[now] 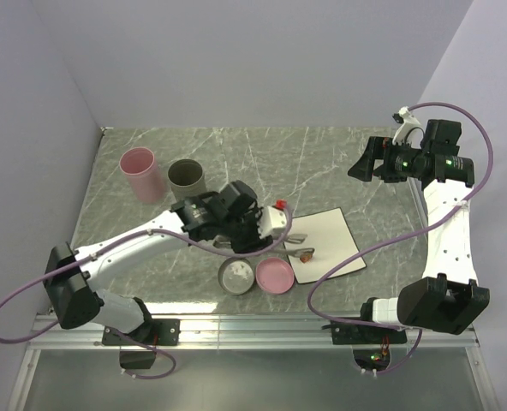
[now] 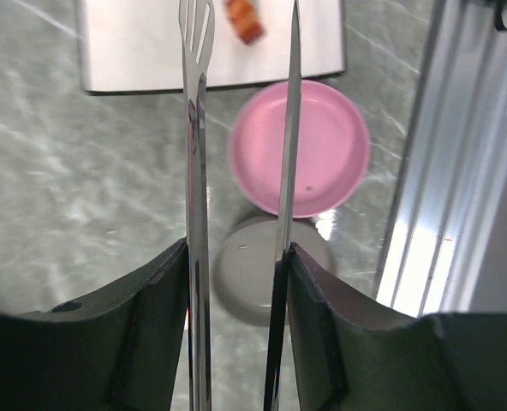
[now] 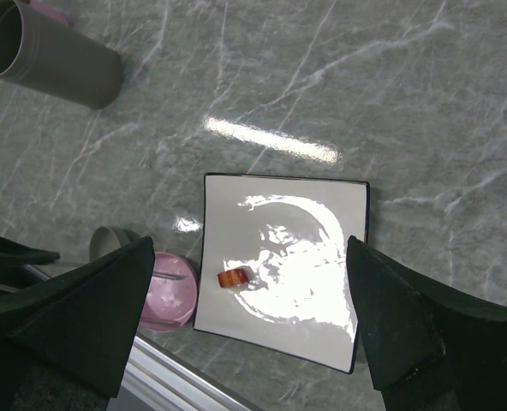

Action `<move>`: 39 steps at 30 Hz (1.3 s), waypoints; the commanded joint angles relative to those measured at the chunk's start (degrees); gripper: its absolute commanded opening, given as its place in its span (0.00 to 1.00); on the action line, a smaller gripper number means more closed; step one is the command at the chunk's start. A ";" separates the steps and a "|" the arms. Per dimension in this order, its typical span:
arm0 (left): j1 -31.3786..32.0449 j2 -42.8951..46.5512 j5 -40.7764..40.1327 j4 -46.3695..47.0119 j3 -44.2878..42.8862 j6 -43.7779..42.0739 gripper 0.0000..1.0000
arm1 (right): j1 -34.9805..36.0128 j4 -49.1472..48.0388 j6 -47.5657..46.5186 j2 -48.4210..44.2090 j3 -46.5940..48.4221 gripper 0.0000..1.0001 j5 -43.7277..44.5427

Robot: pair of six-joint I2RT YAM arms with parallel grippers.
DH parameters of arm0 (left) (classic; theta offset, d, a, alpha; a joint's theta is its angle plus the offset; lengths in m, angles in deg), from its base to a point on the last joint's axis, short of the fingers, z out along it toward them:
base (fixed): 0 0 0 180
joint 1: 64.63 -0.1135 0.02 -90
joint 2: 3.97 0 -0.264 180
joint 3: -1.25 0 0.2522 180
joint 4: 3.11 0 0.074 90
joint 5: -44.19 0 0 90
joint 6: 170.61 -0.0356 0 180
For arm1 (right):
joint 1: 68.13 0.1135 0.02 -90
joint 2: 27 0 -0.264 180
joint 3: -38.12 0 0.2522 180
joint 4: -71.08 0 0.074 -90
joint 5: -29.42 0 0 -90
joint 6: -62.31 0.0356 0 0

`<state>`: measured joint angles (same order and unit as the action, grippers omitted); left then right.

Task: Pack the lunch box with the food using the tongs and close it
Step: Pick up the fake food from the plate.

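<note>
my left pincer (image 2: 236, 257) is half closed on the tongs (image 2: 195, 171), one finger pressed on the outside of each silver arm, so the two arms stand apart with a gap between them. in the left wrist view the tongs' long axis runs straight away from my fingers. the tips point at the white square plate (image 2: 151, 51). the left arm ends in a flat slotted blade over the plate, and the right arm shows edge-on. from the top camera the tongs (image 1: 295, 239) run from my left pincer (image 1: 266, 229) out to the right, with their tips over the plate's left edge.

one orange-brown food piece (image 2: 245, 21) lies on the plate, between the two tong tips in the wrist view. i cannot tell if either tip touches it.

the round pink dish (image 2: 299, 147) sits on the worktop (image 1: 322, 163) just beside the plate's near edge, under the tong arms. the round grey tub (image 2: 266, 265) is next to it, on the side away from the plate.

my right pincer (image 3: 250, 248) is raised well above the plate, its fingers spread wide with nothing between them.

a pink cup (image 1: 140, 174) and a grey cup (image 1: 186, 177) stand at the back left.
</note>
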<state>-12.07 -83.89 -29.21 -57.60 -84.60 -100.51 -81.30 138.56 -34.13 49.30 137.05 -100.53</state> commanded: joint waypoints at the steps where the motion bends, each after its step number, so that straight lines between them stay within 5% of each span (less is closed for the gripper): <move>1: 2.99 -1.11 -2.62 4.61 1.95 4.52 0.51 | -0.80 -0.01 0.20 -1.23 2.11 1.00 0.04; 39: 8.62 -14.65 -9.83 8.04 -1.47 7.24 0.44 | -1.33 -0.54 0.02 -1.23 0.88 1.00 -1.19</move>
<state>-3.83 -97.79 -38.24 -51.35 -83.47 -94.36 -82.06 138.51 -34.13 49.30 137.05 -100.74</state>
